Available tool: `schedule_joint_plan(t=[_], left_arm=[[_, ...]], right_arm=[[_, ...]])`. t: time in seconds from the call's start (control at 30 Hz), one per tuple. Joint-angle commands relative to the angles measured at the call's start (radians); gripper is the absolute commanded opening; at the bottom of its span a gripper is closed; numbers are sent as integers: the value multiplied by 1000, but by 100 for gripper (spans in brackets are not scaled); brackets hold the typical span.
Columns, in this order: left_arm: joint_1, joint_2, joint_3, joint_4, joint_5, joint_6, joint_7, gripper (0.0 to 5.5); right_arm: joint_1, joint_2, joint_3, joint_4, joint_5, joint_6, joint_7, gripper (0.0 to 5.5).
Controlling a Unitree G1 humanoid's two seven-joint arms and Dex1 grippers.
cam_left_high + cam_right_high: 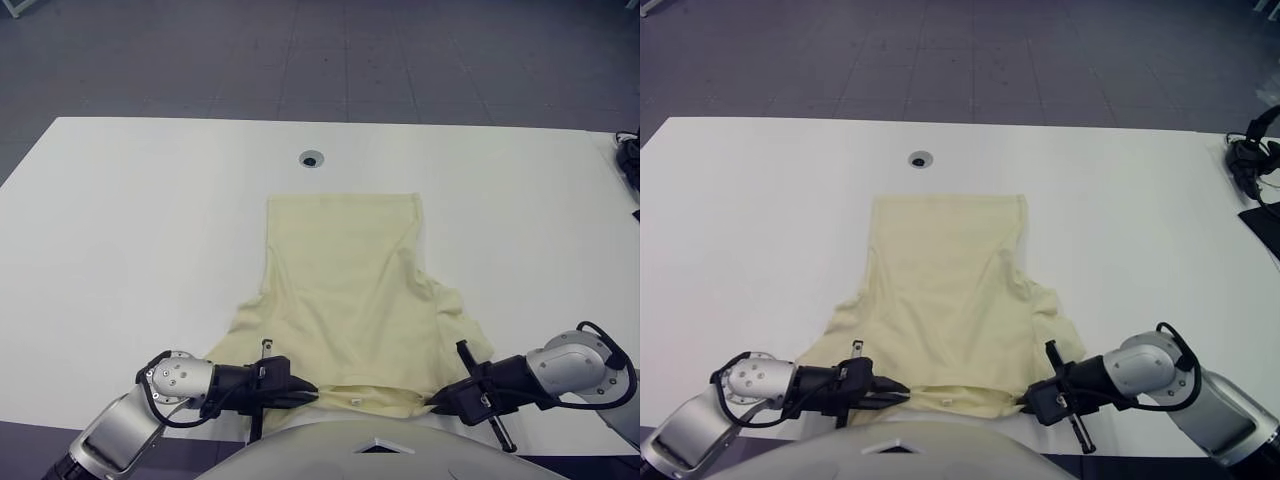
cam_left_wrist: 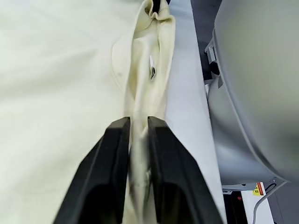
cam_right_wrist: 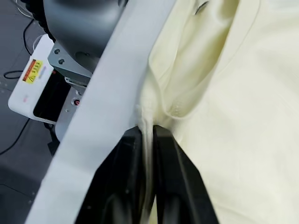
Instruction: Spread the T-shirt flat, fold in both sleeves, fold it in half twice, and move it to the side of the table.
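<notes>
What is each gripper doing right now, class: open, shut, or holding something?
Left gripper: shut on the T-shirt, near edge.
Right gripper: shut on the T-shirt too.

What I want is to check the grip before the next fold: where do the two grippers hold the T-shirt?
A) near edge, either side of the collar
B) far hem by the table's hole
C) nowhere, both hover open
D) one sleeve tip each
A: the left gripper and the right gripper are each shut on the near edge of the T-shirt, flanking the collar.
</notes>
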Motion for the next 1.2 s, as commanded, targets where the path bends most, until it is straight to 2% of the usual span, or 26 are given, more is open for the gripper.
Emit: schedule_joint_plan(t=[0.03,0.2,0.3,0.43,0.53,0.67,0.77,0.87,1.2], left_arm=[[6,-19,43,-23,-94,17,-4,144],[-18,-44,155,-47,-274,57,8,227],[-26,-58,248,-64,-407,91,19,287],[-103,-102,363,-43,-619,180,100,358],[-172,-143,368,3,-597,199,179,408],[-313,-242,244,179,-308,149,364,481],[-387,-308,151,286,-137,102,440,537],[-435,-352,81,382,-9,39,468,540],[-506,-427,67,633,183,-108,526,540]], right_arm=[[-10,13,-29,-21,76,42,16,114],[-23,29,-128,-62,297,134,34,193],[-37,32,-222,-81,564,241,86,250],[-123,86,-327,-10,714,315,43,319],[-196,120,-347,118,619,290,-5,367],[-240,135,-291,301,299,112,-97,436],[-209,127,-294,348,220,50,-88,491],[-163,110,-296,374,164,2,-69,537],[-154,61,-225,471,-99,-114,-79,537]])
